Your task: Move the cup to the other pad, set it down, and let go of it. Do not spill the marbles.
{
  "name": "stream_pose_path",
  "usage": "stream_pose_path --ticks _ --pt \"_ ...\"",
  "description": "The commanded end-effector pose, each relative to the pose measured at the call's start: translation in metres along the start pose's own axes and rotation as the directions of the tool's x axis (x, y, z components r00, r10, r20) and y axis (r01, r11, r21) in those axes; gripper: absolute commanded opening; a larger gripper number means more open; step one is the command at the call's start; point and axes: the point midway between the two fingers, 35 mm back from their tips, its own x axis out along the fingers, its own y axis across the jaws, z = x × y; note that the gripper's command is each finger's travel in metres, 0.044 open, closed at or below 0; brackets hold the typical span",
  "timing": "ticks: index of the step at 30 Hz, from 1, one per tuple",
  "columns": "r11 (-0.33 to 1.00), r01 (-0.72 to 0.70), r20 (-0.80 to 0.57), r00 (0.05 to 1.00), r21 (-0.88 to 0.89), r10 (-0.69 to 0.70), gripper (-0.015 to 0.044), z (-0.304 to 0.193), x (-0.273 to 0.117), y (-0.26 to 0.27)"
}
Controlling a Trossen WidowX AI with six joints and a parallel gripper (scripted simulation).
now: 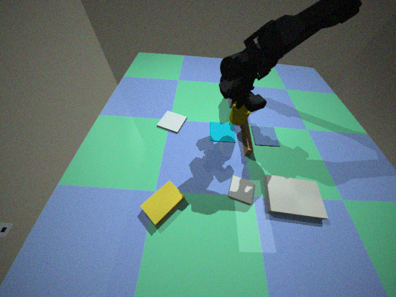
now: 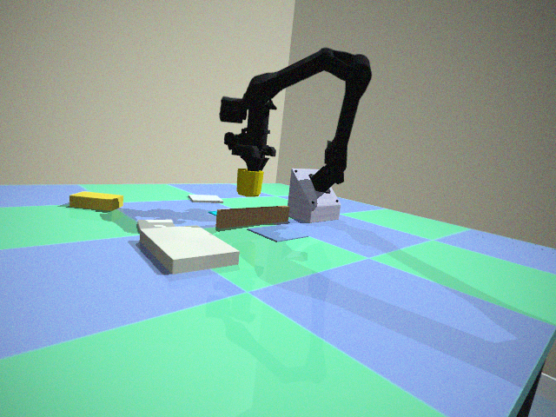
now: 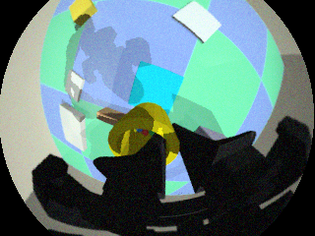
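The yellow cup [image 1: 239, 116] [image 2: 249, 183] [image 3: 148, 109] hangs in the air, nearly upright, with its bottom above the top of the brown wall [image 1: 245, 140] [image 2: 251, 218] [image 3: 109, 116]. My gripper [image 1: 244, 104] [image 2: 254, 167] [image 3: 167, 127] is shut on the cup's wall at the rim. Red and blue marbles [image 3: 143, 132] show inside the cup. The cyan pad [image 1: 220, 130] [image 2: 213, 213] [image 3: 157, 83] lies on one side of the wall, and the blue-grey pad [image 1: 266, 137] [image 2: 281, 232] on the other. The cup hides part of the wall in the wrist view.
A large pale block [image 1: 296, 196] [image 2: 193, 244] [image 3: 73, 125] and a small pale tile [image 1: 241, 190] [image 3: 75, 86] lie beyond the wall's end. A yellow block [image 1: 162, 203] [image 2: 95, 201] [image 3: 83, 11] and a white tile [image 1: 172, 121] [image 2: 205, 198] [image 3: 198, 22] lie on the cyan pad's side.
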Motion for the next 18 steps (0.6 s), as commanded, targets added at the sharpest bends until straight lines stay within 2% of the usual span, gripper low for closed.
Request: stream_pose_path --ticks 1,18 --pt "1.000 -0.001 0.012 1.000 -0.007 0.001 0.0000 0.010 -0.003 -0.003" --pt "1.000 0.000 0.014 1.000 -0.007 0.001 0.0000 0.040 -0.006 -0.018"
